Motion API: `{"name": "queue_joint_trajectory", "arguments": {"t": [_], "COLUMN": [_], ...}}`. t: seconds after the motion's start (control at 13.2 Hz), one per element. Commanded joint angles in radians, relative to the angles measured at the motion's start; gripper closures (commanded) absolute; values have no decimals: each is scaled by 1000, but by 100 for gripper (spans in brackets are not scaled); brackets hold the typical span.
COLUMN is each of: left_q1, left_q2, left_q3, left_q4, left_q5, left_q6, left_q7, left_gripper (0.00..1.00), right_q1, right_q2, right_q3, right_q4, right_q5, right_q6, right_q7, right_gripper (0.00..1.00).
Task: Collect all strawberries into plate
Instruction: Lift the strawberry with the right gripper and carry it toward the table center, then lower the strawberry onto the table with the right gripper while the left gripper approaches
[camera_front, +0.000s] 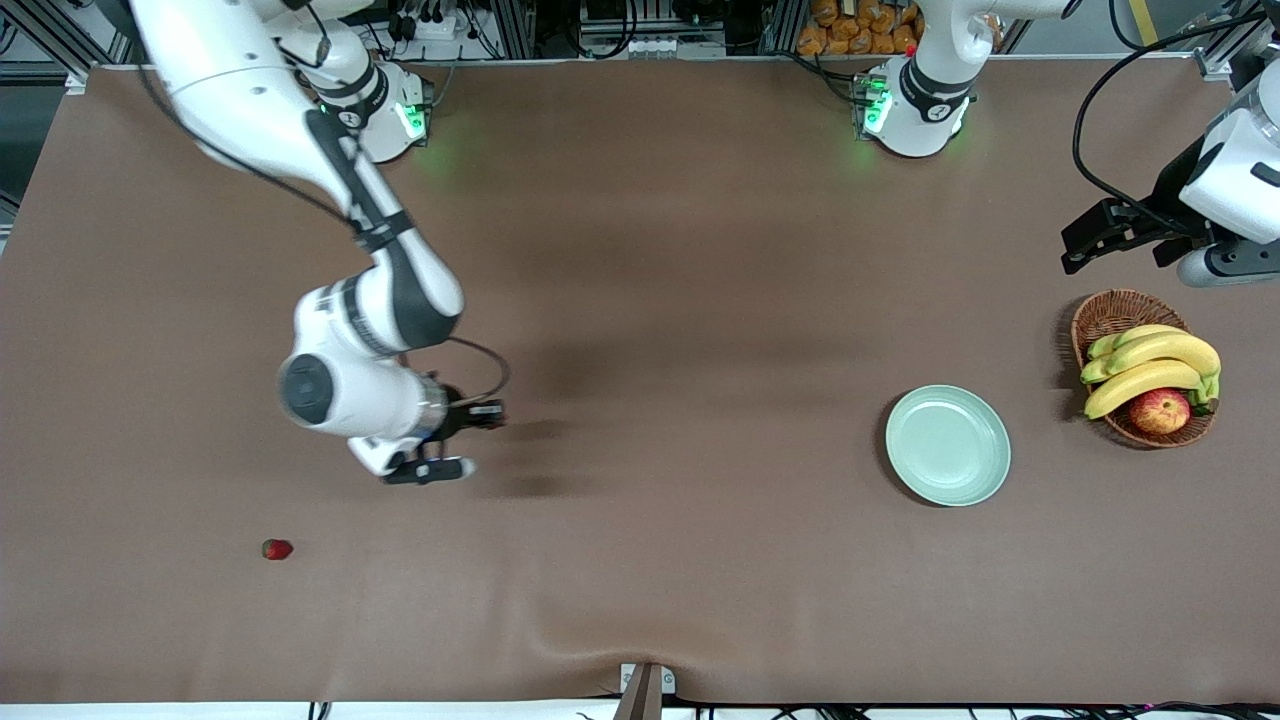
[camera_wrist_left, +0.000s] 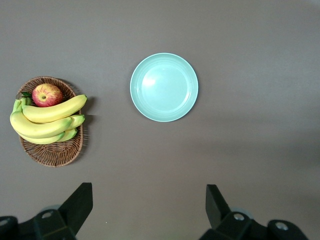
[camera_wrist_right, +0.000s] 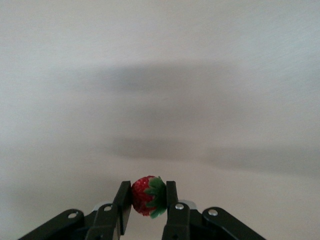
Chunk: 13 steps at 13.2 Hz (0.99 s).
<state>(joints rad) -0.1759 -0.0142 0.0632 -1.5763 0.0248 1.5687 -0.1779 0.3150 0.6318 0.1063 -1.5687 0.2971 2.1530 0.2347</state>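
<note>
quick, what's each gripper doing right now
Right gripper: shut on a strawberry, above the table.
Left gripper: open, holding nothing, waiting above the basket.

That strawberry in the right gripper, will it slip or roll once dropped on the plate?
The strawberry looks small and rounded, pinched by the right gripper at its sides, so probably light and secure. On the glossy, shallow plate it may roll slightly; release low.

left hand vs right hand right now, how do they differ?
The right hand is shut on a strawberry, held up over bare table toward the right arm's end; the left hand is open and holds nothing. The left hand waits over the table's left-arm end, above the basket, with the plate in its wrist view. Both are black and two-fingered.
</note>
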Motion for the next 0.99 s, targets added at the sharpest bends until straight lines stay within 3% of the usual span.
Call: {"name": "queue_joint_trajectory", "arguments": {"t": [0.0,0.38,0.61,0.91], "left_q1": [-5,-8,-17,-22], "left_q2": [10,30,42,46], "left_q3": [1,-2,-5,-9], "left_q4": [18,21,21,18], "left_q5": [-17,-19,-19,-19], "left_q6": [1,30,36,47], "left_q7": [-3,-11,-25,-29], "left_gripper": [0,0,0,0], "right_q1": [100,304,451,523], "right_q2": [49,146,258,351], "right_q3": [-8,-20,-97,-126], "right_q4": [65,148,199,326], "right_q5": [20,11,5,7], "right_q6": [51,244,398,416], "right_q7": [173,487,644,839], "right_gripper": [89,89,89,86]}}
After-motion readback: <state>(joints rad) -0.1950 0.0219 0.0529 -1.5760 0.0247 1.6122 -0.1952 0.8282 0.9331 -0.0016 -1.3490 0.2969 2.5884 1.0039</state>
